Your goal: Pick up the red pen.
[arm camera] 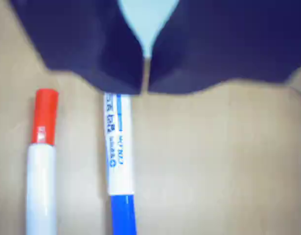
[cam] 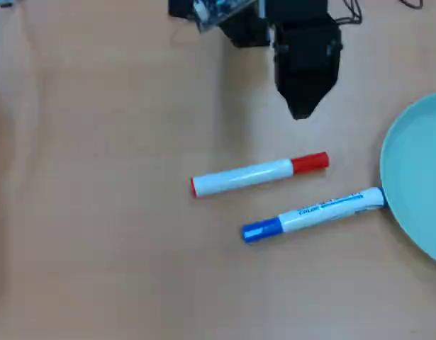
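Note:
The red pen (cam: 259, 174) lies flat on the tan table, its red cap to the right in the overhead view and a thin red band at its left end. In the wrist view it (arm camera: 41, 161) lies at the left, red cap up. My black gripper (cam: 300, 113) hangs above the table, straight up from the red cap in the overhead view, not touching the pen. In the wrist view the gripper (arm camera: 145, 88) fills the top, its jaws nearly together with only a thin slit between them, holding nothing.
A white marker with a blue cap (cam: 311, 211) lies just below the red pen, its tail at the rim of a light-blue plate (cam: 416, 177) at the right edge. In the wrist view this marker (arm camera: 119, 156) lies under the jaws.

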